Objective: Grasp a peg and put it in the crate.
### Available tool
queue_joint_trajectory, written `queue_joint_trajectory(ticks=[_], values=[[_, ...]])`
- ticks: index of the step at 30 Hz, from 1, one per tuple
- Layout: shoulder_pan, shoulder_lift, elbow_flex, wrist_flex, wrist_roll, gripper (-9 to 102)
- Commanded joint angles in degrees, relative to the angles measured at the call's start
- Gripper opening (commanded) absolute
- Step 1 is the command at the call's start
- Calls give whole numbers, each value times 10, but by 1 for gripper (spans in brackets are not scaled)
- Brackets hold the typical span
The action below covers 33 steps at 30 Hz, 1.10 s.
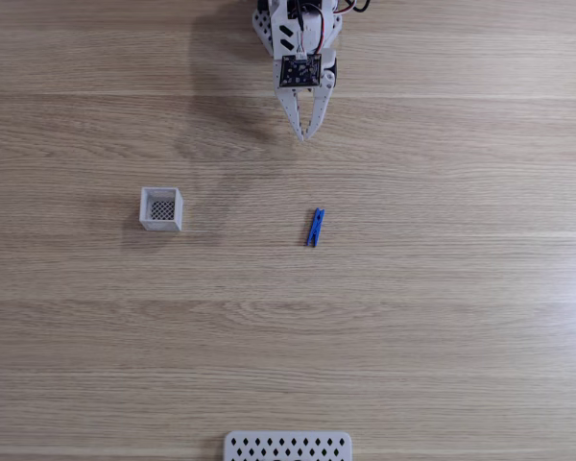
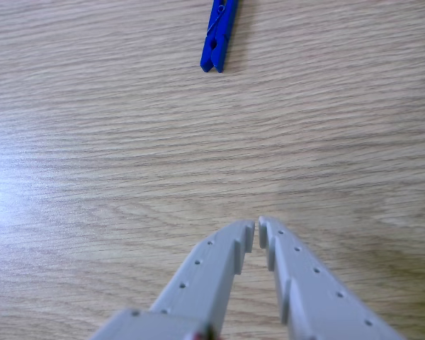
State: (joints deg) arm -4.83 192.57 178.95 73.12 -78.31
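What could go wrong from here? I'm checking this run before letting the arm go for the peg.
1. The gripper has its jaws nearly shut and is still well short of the peg; unless it opens first, it may shove the peg away.
2. The peg lies flat and slim on the table, so a slightly off-centre pinch may miss it.
3. The crate is small, so a drop could miss.

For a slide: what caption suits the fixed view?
Shut gripper above peg, crate at left.

peg (image 1: 314,228): slim bright blue clothes-peg, flat on the wood, nearly upright in the fixed view
crate (image 1: 161,208): little white open box, mesh bottom, well left of it
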Motion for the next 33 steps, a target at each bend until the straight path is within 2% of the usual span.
queue_joint_trajectory(ticks=[1, 16, 20, 25, 33], values=[[-4, 18, 12, 4, 5, -1], [-7, -27, 12, -1, 2, -1], [-7, -137, -8, -7, -4, -1], [-7, -316, -113, -42, 4, -1], [-9, -700, -384, -89, 11, -1]])
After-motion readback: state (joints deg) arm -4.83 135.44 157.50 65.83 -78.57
